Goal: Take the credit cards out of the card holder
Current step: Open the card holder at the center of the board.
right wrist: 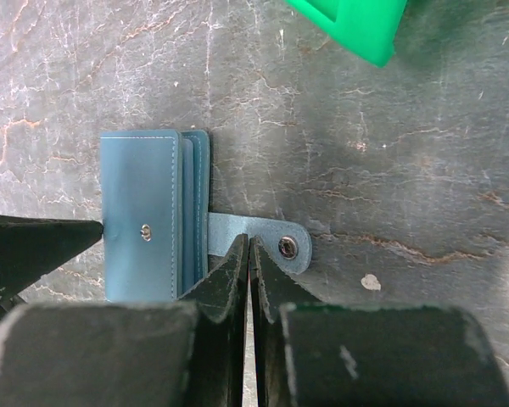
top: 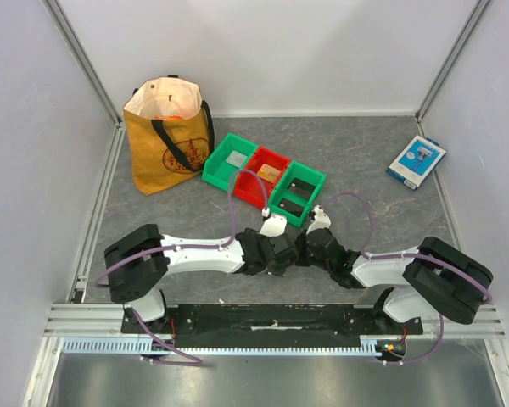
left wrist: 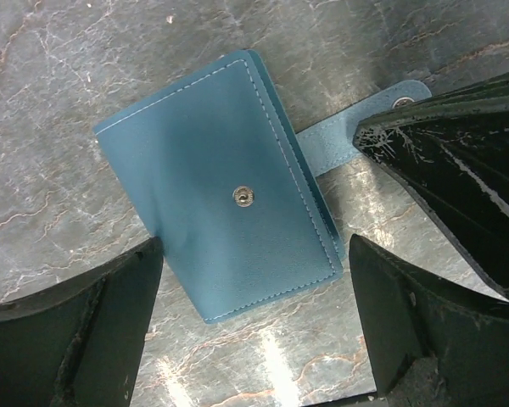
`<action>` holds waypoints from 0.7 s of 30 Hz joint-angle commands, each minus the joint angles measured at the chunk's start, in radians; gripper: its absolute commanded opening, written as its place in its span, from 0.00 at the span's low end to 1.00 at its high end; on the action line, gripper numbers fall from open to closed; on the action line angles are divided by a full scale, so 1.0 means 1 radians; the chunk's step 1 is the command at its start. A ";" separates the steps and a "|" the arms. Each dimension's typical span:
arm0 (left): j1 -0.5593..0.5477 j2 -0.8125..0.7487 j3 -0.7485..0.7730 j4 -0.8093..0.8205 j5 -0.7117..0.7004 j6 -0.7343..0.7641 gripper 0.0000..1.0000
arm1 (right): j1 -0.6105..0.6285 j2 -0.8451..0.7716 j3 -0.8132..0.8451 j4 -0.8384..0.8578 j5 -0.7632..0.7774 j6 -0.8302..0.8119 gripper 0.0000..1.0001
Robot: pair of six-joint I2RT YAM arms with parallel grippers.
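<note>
Left gripper (left wrist: 254, 246) first: I've got it spread wide, fingers (left wrist: 93, 331) straddling the card holder (left wrist: 220, 186), one at seven o'clock of it, the other at four. The holder lies flat and folded on the grey marbled table (left wrist: 59, 59), snap stud (left wrist: 243, 197) facing up. At its two o'clock the snap tab (left wrist: 335, 140) sticks out loose, and that's where my right gripper (right wrist: 248, 246) is. Its fingers are drawn together to a hairline, tips down on the tab. I can't tell whether any of the tab is nipped between them. From above, three bins sit at twelve o'clock of both grippers. There's a pale grey card (top: 235, 158) in the left green bin (top: 214, 157) and an orange-tan card (top: 269, 173) in the red bin (top: 276, 153). A tote bag (top: 165, 140) stands at ten and a blue-and-white box (top: 416, 161) lies at two.
</note>
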 commanded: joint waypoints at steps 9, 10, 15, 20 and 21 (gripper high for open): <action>-0.037 0.096 0.122 -0.140 -0.199 -0.050 0.96 | -0.009 0.048 -0.047 -0.021 -0.015 0.020 0.07; -0.037 0.094 0.116 -0.141 -0.202 -0.054 0.96 | -0.010 0.046 -0.048 -0.021 -0.015 0.021 0.07; -0.037 0.071 0.097 -0.155 -0.215 -0.073 0.95 | -0.010 0.054 -0.050 -0.019 -0.018 0.020 0.07; -0.037 0.002 0.082 -0.193 -0.248 -0.087 0.83 | -0.012 0.052 -0.050 -0.026 -0.018 0.017 0.07; -0.035 -0.018 0.076 -0.199 -0.256 -0.090 0.81 | -0.014 0.054 -0.051 -0.026 -0.018 0.014 0.08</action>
